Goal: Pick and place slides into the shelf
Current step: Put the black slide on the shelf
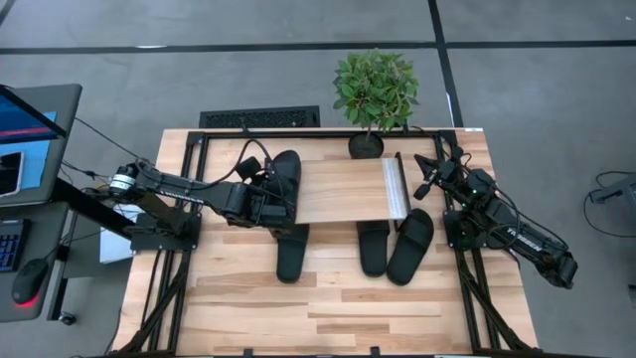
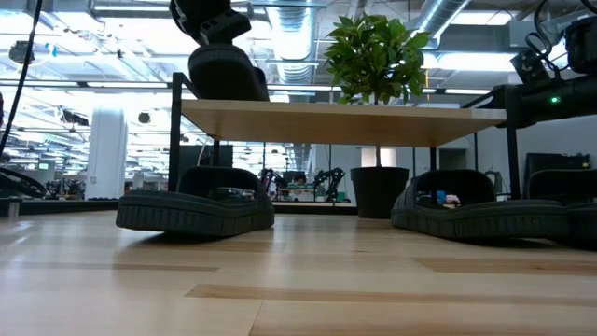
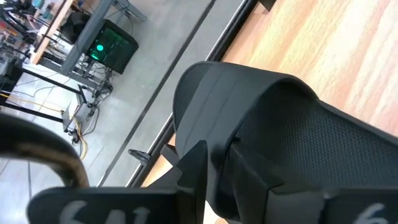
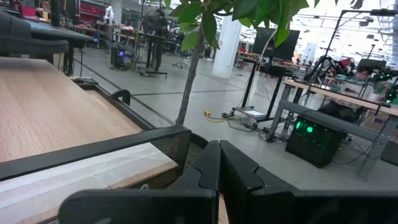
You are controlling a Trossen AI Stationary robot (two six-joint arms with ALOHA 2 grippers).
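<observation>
the high view shows 4 slides: 1 (image 1: 287, 179) lying on the left end of the shelf (image 1: 343, 189) under the left tool (image 1: 266, 189), and 3 on the bench (image 1: 248, 308) in front of the shelf, 1 (image 1: 292, 254) at the left and 2 (image 1: 373, 247) (image 1: 411, 246) side by side at the right. the right tool (image 1: 425, 164) waits beside the shelf's pale strip (image 1: 396, 186), near the potted plant (image 1: 375, 94). only the low view shows the shelf board raised on thin black legs, with the bench slides partly beneath it and the 1st slide (image 2: 227, 73) standing up above the board. only the left wrist view shows the grip closely: the left tool's fingers (image 3: 193, 171) are at the slide's edge, slightly apart, and i cannot tell whether they grip it. the right wrist view shows the right tool's fingers (image 4: 208, 171) pressed together on nothing.
</observation>
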